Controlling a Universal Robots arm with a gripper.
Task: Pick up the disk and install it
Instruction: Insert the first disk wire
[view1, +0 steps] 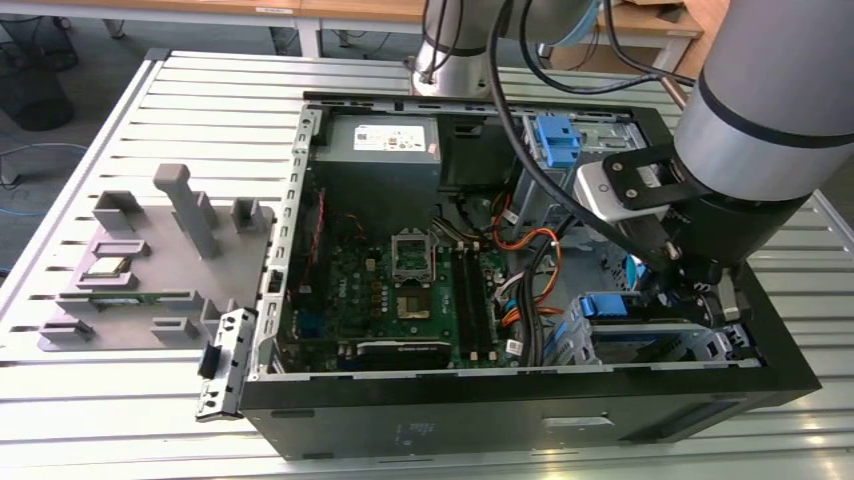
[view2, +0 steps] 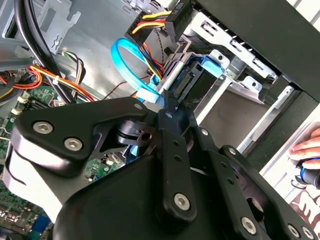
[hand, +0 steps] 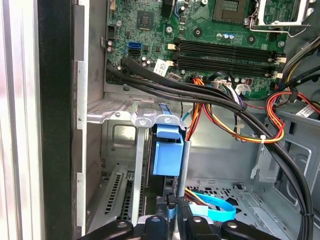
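An open desktop computer case (view1: 534, 400) lies on its side on a slatted metal bench (view1: 174, 100). At the exterior view's left, outside the case, a grey plastic fixture (view1: 160, 270) with upright posts rests on the bench. Inside the case, a green motherboard (view1: 400, 290) fills the middle, with a grey power supply (view1: 378, 140) above it in the frame and orange and red cables (view1: 527, 250) looping to its right. Near the upper right of the case sits a lone blue bracket (view1: 554, 135). The robot arm (view1: 774, 100) reaches down from the upper right, and its black hand (view1: 694, 300) is low in the drive cage (view1: 667, 345) at the case's lower right corner. The disk (view1: 617, 308), with its blue rails, stands on edge in that cage, seated between the metal walls. In the first wrist view the disk (hand: 167, 155) sits just ahead of the hand (hand: 172, 212), whose fingers are drawn close together at the disk's near edge; whether they actually pinch it, I cannot tell. In the second wrist view a person's hand (view2: 310, 150) shows at the right edge.
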